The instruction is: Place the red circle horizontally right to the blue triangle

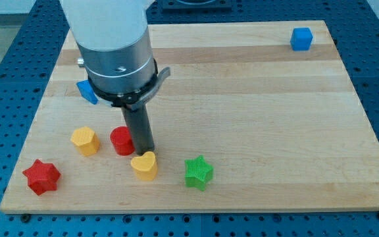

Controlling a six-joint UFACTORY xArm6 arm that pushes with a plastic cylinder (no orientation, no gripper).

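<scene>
The red circle sits at the lower left of the wooden board. My tip is just at its right side, touching or nearly touching it, and right above the yellow heart. The blue triangle lies up and to the left of the red circle, partly hidden behind the arm's grey body.
A yellow hexagon-like block lies left of the red circle. A red star sits at the lower left corner. A green star is right of the yellow heart. A blue cube stands at the top right.
</scene>
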